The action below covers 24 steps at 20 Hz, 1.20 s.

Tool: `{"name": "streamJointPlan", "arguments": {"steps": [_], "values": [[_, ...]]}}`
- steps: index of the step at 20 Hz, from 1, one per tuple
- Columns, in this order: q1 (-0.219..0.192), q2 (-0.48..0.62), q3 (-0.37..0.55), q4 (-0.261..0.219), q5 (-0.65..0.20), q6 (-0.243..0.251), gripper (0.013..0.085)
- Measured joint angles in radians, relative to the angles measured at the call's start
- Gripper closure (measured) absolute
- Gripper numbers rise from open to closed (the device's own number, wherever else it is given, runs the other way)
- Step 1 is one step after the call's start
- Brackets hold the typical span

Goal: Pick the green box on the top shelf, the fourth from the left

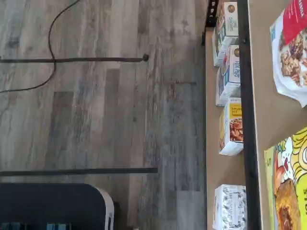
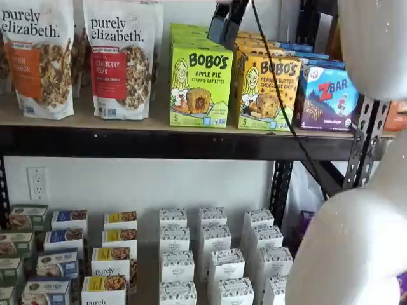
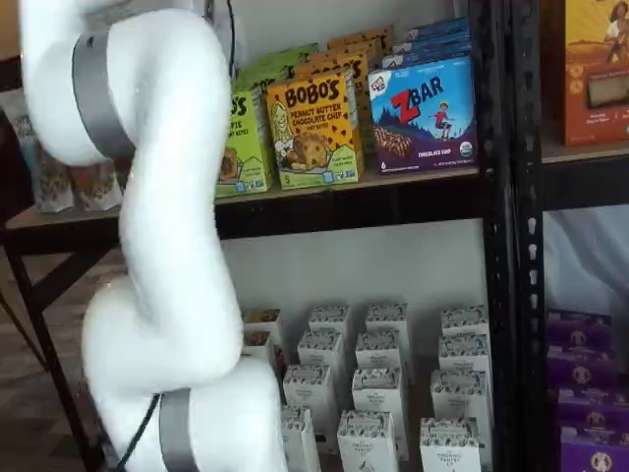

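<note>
The green box [image 2: 200, 84] stands upright at the front of the top shelf [image 2: 159, 141], an orange box [image 2: 267, 92] close by it at 3 o'clock, a narrow gap between them. The gripper [image 2: 224, 25] hangs above its rear at 12 o'clock; whether the jaws are apart, I cannot tell. It looks like light, crushable cardboard: best pinched across the narrow side panels.

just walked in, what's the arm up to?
The xArm is going after the green box of Bobo's apple pie oat bites on the top shelf. The gripper hangs from the top edge in a shelf view, just above the box's back right, not touching it. Its fingers show no clear gap, so its state is unclear. The box stands upright, unpicked.
</note>
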State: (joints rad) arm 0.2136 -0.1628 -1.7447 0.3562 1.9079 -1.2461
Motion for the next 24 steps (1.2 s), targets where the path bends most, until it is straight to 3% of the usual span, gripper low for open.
{"name": "streamJointPlan", "arguments": {"steps": [3,10,16,24], "values": [[0.019,0.037,-0.077,-0.048,0.048,0.015,0.0130],[0.020,0.081,-0.173,-0.044,0.091,0.032,0.0130],[0.023,0.084,-0.168,-0.046,0.069,0.032,0.0130],[0.015,0.062,-0.098,-0.030,-0.036,0.015,0.0130]]}}
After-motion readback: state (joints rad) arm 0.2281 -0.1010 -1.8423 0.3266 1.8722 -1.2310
